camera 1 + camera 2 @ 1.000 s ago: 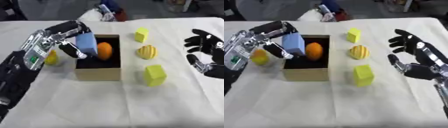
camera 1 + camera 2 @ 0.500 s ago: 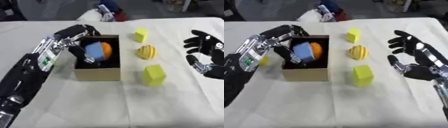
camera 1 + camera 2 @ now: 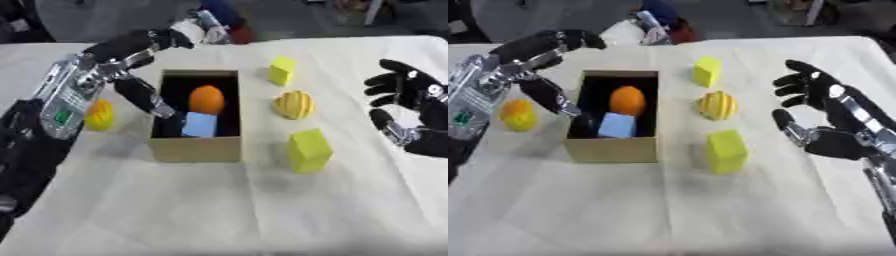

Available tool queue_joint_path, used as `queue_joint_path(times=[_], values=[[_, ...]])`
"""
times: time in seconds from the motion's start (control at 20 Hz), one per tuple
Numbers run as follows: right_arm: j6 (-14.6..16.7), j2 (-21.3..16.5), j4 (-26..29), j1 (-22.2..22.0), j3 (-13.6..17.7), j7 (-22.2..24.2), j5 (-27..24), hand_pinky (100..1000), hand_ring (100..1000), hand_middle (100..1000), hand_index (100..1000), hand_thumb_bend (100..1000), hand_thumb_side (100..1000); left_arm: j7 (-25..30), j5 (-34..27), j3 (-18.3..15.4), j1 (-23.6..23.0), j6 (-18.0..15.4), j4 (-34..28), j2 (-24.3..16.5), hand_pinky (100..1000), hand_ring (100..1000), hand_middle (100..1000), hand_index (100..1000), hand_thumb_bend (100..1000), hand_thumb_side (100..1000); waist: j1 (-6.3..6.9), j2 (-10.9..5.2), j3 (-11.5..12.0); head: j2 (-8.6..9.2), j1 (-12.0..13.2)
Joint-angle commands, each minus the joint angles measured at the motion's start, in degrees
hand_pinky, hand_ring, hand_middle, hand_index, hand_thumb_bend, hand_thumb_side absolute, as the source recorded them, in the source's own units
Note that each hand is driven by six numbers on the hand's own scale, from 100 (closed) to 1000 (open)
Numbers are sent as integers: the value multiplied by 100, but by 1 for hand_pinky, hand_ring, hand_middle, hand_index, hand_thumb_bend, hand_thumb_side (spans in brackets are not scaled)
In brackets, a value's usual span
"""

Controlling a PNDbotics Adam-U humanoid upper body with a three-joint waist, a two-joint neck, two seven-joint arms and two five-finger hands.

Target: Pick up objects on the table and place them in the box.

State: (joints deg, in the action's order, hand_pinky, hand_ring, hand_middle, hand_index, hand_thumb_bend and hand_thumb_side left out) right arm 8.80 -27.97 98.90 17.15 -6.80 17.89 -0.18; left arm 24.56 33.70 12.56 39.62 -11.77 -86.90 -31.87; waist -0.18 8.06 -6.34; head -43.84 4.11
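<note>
A cardboard box (image 3: 197, 148) stands left of centre, holding an orange ball (image 3: 206, 99) and a light blue cube (image 3: 199, 125). My left hand (image 3: 122, 65) hovers open over the box's left wall, holding nothing, its thumb reaching down by the cube. A yellow-orange round thing (image 3: 99, 114) lies left of the box. Right of the box sit a small yellow block (image 3: 282, 70), a ribbed yellow fruit (image 3: 293, 104) and a larger yellow block (image 3: 309, 150). My right hand (image 3: 830, 115) waits open at the right, fingers spread.
A white cloth covers the table (image 3: 262, 210). Some coloured items and a white bundle (image 3: 645, 27) lie past the far edge behind the box.
My left hand carried the blue cube over the box, let it go inside beside the orange ball, and has risen open above the left wall. The right hand stayed put.
</note>
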Motion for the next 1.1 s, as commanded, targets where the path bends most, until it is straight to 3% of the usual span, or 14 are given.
queue_joint_path(times=[0.05,0.3,0.5,0.75,1.1], values=[[3,-129,28,44,32,-2,-46,738,804,788,1000,225,316,38,-312,-339,-8,132,-271,-514,871,844,842,914,970,604,61,-181,5,-28,-45],[4,-140,21,32,36,-3,-54,738,803,787,1000,225,315,257,-289,-691,-183,243,176,-1039,861,833,828,905,909,514,61,-189,26,-28,-85],[4,-146,20,28,46,-10,-56,739,803,787,1000,225,316,617,77,-834,-300,317,743,-1192,841,811,818,887,847,444,38,-184,30,-28,-91],[3,-137,29,30,45,-4,-66,739,803,788,1000,225,315,802,473,-863,-333,409,1578,-1080,808,776,786,866,765,367,-8,-191,13,-28,-108],[-2,-114,29,18,42,-3,-81,739,803,788,1000,225,317,317,914,-809,-130,494,2532,-630,799,770,788,865,773,360,-47,-196,0,-28,-112]])
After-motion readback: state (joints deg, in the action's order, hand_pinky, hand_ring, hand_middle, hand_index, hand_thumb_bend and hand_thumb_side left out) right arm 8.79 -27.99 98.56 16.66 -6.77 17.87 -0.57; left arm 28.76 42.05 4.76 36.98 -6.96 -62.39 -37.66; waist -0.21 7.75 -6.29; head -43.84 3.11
